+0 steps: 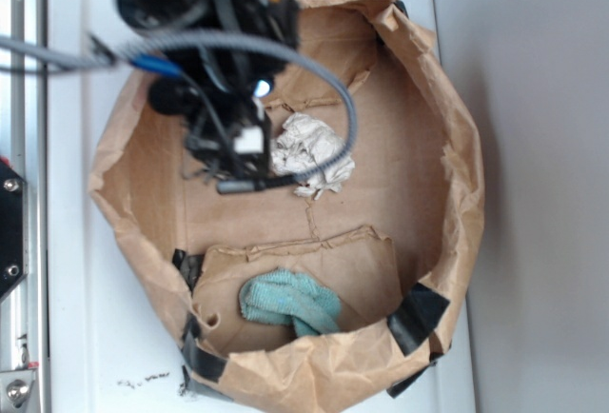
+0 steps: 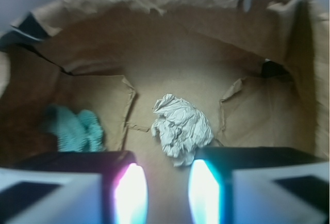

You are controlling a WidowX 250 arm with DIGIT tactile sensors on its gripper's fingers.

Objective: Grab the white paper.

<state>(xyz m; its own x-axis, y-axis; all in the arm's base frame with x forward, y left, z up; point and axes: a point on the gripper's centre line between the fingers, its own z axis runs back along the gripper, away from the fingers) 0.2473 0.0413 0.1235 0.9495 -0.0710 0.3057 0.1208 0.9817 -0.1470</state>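
1. The white paper (image 1: 306, 153), a single off-white, heavily creased wad with a ragged outline, is lying on the floor of a brown, crinkled paper-bag tub (image 1: 457, 185), a little toward 12 o'clock from the tub's centre in the exterior view.
2. One black robot gripper (image 1: 249, 167) is hanging just at the wad's 9 o'clock side; whether they are touching cannot be told.
3. In the wrist view its two fingers (image 2: 130, 193) are standing apart with a clear gap, nothing between them, and the paper (image 2: 180, 128) is sitting at 12 o'clock from that gap.
4. One teal-green, nubbly cloth bundle (image 1: 290, 304) is resting at 6 o'clock, well apart from the wad.
5. Several black tape patches (image 1: 417, 316) are showing along the tub's rim.
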